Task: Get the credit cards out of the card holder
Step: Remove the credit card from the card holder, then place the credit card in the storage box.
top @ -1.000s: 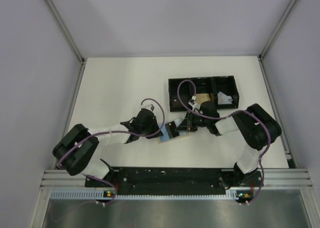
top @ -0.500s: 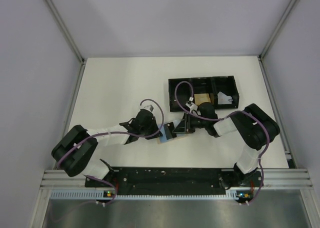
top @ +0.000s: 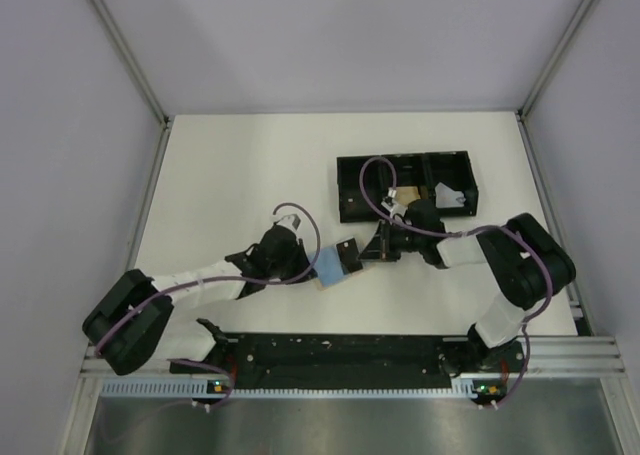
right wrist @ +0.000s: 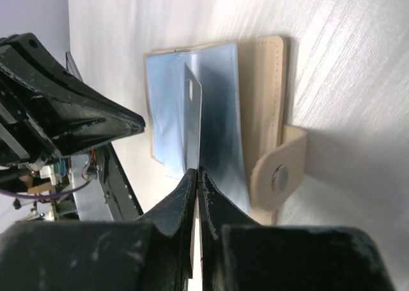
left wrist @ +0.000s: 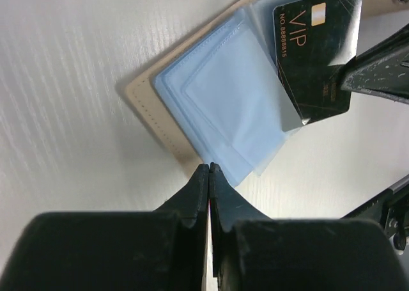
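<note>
The card holder (left wrist: 144,96) lies open on the white table, tan outside with pale blue inner panels (left wrist: 217,93). My left gripper (left wrist: 209,167) is shut, its tips at the holder's near edge; I cannot tell whether they pinch it. A dark credit card (left wrist: 316,54) marked VIP sticks out of the holder's right side. My right gripper (right wrist: 197,171) is shut on this card (right wrist: 193,118), which I see edge-on above the holder (right wrist: 262,93). From above, the holder (top: 328,267) sits between the left gripper (top: 308,267) and the right gripper (top: 372,247).
A black three-compartment tray (top: 345,190) stands just behind the right gripper, with a tan block (top: 405,193) in the middle and something white (top: 447,195) on the right. The holder's snap tab (right wrist: 279,176) lies beside my right fingers. Grey walls close in the table.
The right gripper stayed at the holder and closed on the card. The left arm's elbow swung left and nearer to me.
</note>
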Controlling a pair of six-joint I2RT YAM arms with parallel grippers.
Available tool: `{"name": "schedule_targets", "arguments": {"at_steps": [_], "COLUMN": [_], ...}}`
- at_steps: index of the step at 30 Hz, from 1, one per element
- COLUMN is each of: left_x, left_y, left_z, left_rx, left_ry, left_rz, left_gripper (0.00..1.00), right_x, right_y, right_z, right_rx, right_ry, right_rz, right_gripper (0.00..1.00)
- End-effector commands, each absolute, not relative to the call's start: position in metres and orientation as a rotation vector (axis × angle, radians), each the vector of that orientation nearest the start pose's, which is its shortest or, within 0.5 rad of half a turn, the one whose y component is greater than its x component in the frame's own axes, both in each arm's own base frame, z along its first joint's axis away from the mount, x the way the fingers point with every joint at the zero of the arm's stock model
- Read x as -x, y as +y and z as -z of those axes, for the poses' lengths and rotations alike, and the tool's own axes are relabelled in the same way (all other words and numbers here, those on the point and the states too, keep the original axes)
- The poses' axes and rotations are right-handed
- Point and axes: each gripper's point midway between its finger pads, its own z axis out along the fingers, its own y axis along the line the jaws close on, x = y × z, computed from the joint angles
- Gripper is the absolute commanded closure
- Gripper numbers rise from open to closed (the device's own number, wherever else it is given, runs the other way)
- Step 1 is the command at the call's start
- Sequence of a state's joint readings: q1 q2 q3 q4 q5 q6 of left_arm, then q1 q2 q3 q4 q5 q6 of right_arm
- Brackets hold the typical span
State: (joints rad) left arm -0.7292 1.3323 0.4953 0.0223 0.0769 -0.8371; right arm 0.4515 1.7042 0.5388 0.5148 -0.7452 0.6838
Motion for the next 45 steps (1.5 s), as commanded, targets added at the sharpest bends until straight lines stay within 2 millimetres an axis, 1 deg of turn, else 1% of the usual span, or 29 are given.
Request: {"name": "schedule_targets", "arguments": {"at_steps": [1,2,4,6,8,9,11,13,15,16,18,21,23,26,29,30,33,37,38,40,42,45], "left_x": [-0.214,-0.216,-0.221,-0.227,-0.236,-0.238,-0.24,-0.243,-0.251,-0.249,-0.243,-0.238,-0.234,-0.22,-0.21,-0.205,-0.202,-0.191,-0.188,-0.185,-0.183,-0.179], "left_y": [-0.244,-0.245,-0.248,-0.251,-0.253,-0.257,-0.266,-0.273,-0.276,-0.281,-0.287,-0.294,-0.297,-0.298,-0.301,-0.3,-0.303,-0.311,-0.311,-0.312,-0.313,-0.313], "left_z": [-0.065,-0.075,-0.095,-0.119,-0.139,-0.15,-0.167,-0.178,-0.187,-0.192,-0.202,-0.219,-0.224,-0.224,-0.227,-0.222,-0.218,-0.217,-0.217,-0.214,-0.215,-0.214], "left_rx": [-0.095,-0.142,-0.246,-0.352,-0.395,-0.441,-0.544,-0.64,-0.723,-0.789,-0.913,-1.037,-1.108,-1.249,-1.317,-1.335,-1.369,-1.417,-1.426,-1.442,-1.449,-1.452], "left_ry": [2.362,2.318,2.225,2.114,2.023,1.975,1.885,1.822,1.781,1.749,1.679,1.578,1.529,1.446,1.416,1.443,1.471,1.473,1.488,1.509,1.52,1.519], "left_rz": [0.818,0.826,0.827,0.822,0.813,0.836,0.887,0.919,0.925,0.952,1.005,1.034,1.034,1.061,1.12,1.146,1.203,1.369,1.407,1.46,1.498,1.537], "left_gripper": [0.93,0.87,0.69,0.46,0.29,0.25,0.23,0.2,0.19,0.19,0.02,0.02,0.02,0.11,0.16,0.17,0.21,0.3,0.34,0.4,0.44,0.57], "right_x": [-0.248,-0.248,-0.248,-0.247,-0.244,-0.243,-0.241,-0.237,-0.229,-0.227,-0.218,-0.203,-0.193,-0.182,-0.174,-0.172,-0.168,-0.163,-0.163,-0.162,-0.161,-0.16], "right_y": [0.265,0.263,0.259,0.257,0.255,0.254,0.252,0.253,0.253,0.254,0.258,0.266,0.269,0.272,0.274,0.275,0.275,0.277,0.276,0.276,0.276,0.277], "right_z": [-0.06,-0.064,-0.07,-0.078,-0.086,-0.09,-0.1,-0.109,-0.118,-0.124,-0.137,-0.153,-0.163,-0.172,-0.179,-0.182,-0.189,-0.195,-0.196,-0.197,-0.199,-0.198], "right_rx": [0.319,0.338,0.376,0.415,0.448,0.47,0.505,0.555,0.599,0.627,0.7,0.814,0.874,0.946,0.992,1.004,1.029,1.054,1.053,1.056,1.063,1.071], "right_ry": [2.349,2.349,2.355,2.348,2.334,2.32,2.294,2.263,2.247,2.222,2.167,2.09,2.039,1.979,1.932,1.915,1.877,1.839,1.836,1.827,1.815,1.811], "right_rz": [-1.326,-1.303,-1.258,-1.234,-1.224,-1.218,-1.207,-1.209,-1.213,-1.212,-1.221,-1.24,-1.259,-1.27,-1.28,-1.28,-1.286,-1.294,-1.29,-1.289,-1.289,-1.294], "right_gripper": [1.0,1.0,1.0,1.0,1.0,1.0,1.0,1.0,1.0,1.0,1.0,1.0,1.0,1.0,1.0,1.0,1.0,1.0,1.0,1.0,1.0,1.0]}}
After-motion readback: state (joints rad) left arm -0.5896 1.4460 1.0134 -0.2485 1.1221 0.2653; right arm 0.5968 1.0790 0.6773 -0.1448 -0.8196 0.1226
